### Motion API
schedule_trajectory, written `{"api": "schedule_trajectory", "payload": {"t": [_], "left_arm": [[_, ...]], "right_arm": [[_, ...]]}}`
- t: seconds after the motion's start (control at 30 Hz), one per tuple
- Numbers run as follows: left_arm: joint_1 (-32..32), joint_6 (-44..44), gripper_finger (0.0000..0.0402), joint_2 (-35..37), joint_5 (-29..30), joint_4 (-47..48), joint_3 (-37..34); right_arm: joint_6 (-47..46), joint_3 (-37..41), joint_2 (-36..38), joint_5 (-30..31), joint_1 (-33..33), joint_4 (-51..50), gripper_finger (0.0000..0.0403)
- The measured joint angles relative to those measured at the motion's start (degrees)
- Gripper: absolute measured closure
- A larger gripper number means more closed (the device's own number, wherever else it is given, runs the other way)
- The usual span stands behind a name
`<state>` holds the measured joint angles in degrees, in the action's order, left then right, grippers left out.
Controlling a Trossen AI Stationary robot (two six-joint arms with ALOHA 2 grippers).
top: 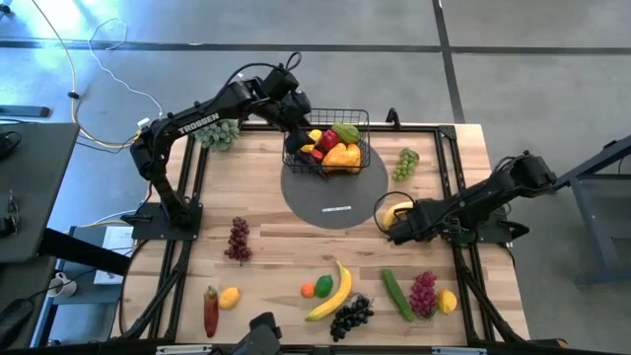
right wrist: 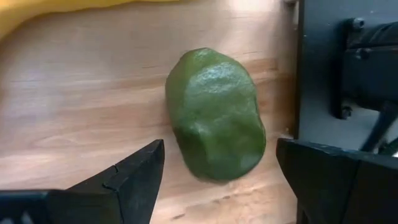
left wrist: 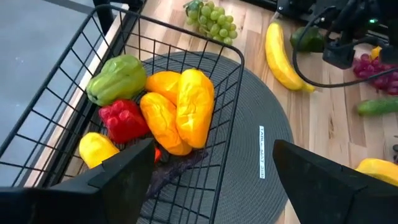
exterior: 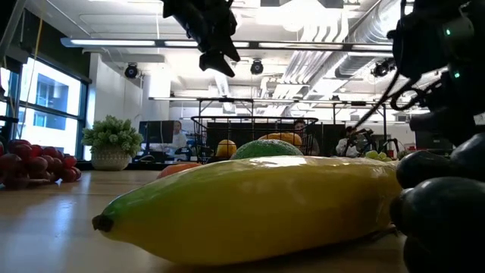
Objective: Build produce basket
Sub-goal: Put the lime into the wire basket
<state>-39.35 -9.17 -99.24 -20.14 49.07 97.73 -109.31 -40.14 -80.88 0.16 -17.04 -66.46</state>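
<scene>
Above the basket [top: 327,148], the left gripper [top: 299,126] hangs with fingers spread and empty; peppers [left wrist: 177,112] lie in the basket just below. Low over the table, the right gripper [top: 392,225] stands spread around a green avocado [right wrist: 214,123] beside a banana [top: 397,209].

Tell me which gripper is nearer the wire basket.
Left. The left gripper hangs open right over the basket, at its left edge. The right gripper is open too, well short of it, down by a green avocado beside the grey mat.

Black arms, white TROSSEN lettering [top: 198,123]
</scene>
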Motion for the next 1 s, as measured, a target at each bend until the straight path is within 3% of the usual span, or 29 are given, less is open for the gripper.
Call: {"api": "schedule_trajectory", "payload": {"t": [0.1, 0.2, 0.5, 1.0], "left_arm": [[0.0, 0.01, 0.0085, 0.0, 0.51, 0.65, 0.0], [0.02, 1.05, 0.0085, -0.02, 4.68, 1.44, 0.0], [-0.02, 0.56, 0.0085, -0.02, 11.2, 6.43, -0.02], [-2.58, -0.9, 0.0085, -0.09, 11.32, 16.05, -0.61]], "right_arm": [[-0.01, 1.68, 0.0, 0.02, 0.0, 2.18, 0.0112], [-0.01, 2.85, 0.0, 0.0, 0.0, 3.64, 0.0127], [0.1, 4.41, 0.15, -0.66, 0.04, 7.02, 0.0259], [1.74, -7.6, 0.0, -0.1, 0.17, 2.17, 0.0258]]}}
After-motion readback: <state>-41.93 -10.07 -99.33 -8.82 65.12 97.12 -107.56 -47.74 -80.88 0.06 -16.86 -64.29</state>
